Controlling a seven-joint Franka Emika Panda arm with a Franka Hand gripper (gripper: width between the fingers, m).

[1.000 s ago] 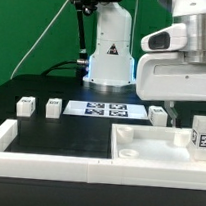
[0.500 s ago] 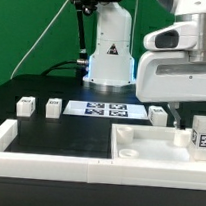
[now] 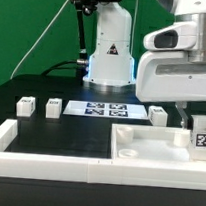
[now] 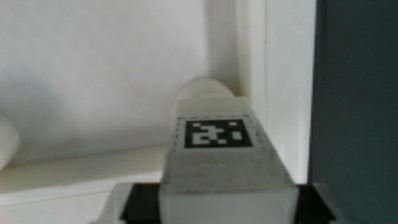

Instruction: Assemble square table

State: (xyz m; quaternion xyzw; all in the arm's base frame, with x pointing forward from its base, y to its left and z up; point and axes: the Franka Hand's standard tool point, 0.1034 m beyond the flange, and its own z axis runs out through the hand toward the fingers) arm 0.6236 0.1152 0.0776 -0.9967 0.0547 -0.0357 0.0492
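Note:
The square table's white slab lies at the exterior view's right, just behind the front wall. A short white leg with a black-and-white tag sits on the slab's right end. My gripper has come down over it. In the wrist view this leg fills the gap of the gripper, and the black fingers press against both its sides, over the slab. Three more legs stand further back: two at the left and one beside the gripper.
The marker board lies flat in front of the arm's white base. A long low white border wall runs along the front and up the left side. The black tabletop shows beside the slab.
The fingers have closed in from wide open onto the leg's sides. The leg's tag sits at about the same height in the exterior view as before. The arm has hardly moved.

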